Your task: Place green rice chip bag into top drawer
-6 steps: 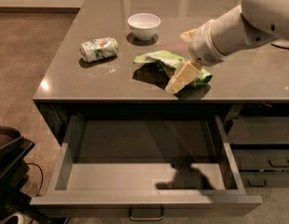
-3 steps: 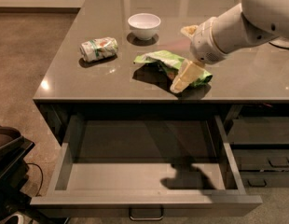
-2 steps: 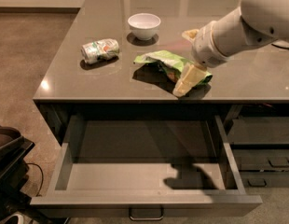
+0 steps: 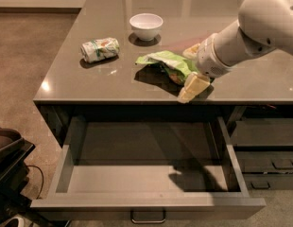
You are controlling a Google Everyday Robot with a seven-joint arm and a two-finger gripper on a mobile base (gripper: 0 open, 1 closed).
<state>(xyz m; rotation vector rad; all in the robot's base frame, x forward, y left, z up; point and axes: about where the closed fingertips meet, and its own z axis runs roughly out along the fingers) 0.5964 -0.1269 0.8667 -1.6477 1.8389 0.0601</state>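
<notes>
— Where's the green rice chip bag?
— On the countertop, right of the can and near the bowl; the top drawer stands pulled out below.
— And the gripper?
— At the bag's right end; fingers apart, one on each side of it.

Single view: I am looking steeply down from before the top drawer, facing the counter closely; my gripper is hanging over its front right.
</notes>
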